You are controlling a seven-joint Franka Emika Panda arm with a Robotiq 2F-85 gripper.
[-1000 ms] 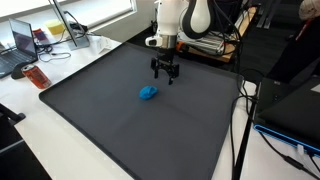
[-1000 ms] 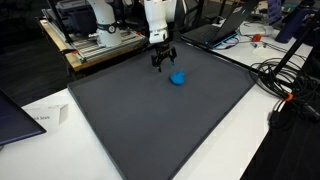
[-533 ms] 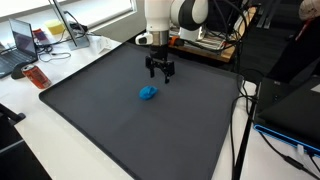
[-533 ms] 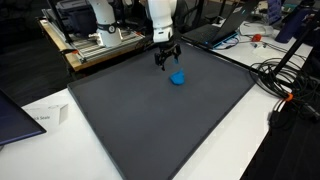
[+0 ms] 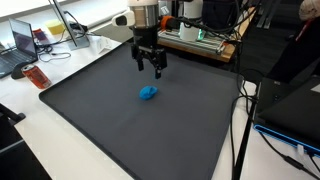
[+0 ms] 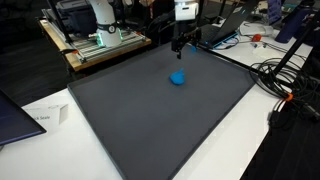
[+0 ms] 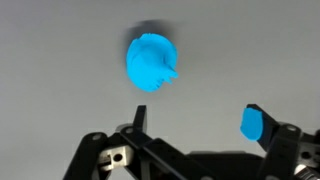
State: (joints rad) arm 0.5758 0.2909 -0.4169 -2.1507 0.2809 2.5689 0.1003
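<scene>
A small bright blue lump [image 5: 148, 93] lies on the dark grey mat [image 5: 110, 120], in its far half; it also shows as the blue lump [image 6: 178, 78] and, in the wrist view, as the blue lump [image 7: 152, 62] just ahead of the jaws. My gripper [image 5: 150, 68] hangs in the air above the mat's far part, clear of the lump and touching nothing. In an exterior view the gripper [image 6: 184, 42] is near the mat's far edge. The gripper [image 7: 197, 122] is open and empty, its blue-padded finger [image 7: 254, 123] far from the black one [image 7: 140, 118].
The mat [image 6: 160, 120] covers most of a white table. A laptop [image 5: 22, 45] and a reddish object [image 5: 37, 76] sit off one side. Cables [image 6: 285, 85] trail beside another edge. A white card [image 6: 45, 117] lies near a corner. Equipment racks [image 6: 95, 40] stand behind.
The gripper, still open, has lifted and moved sideways, staying near the blue lump. The lump has not moved.
</scene>
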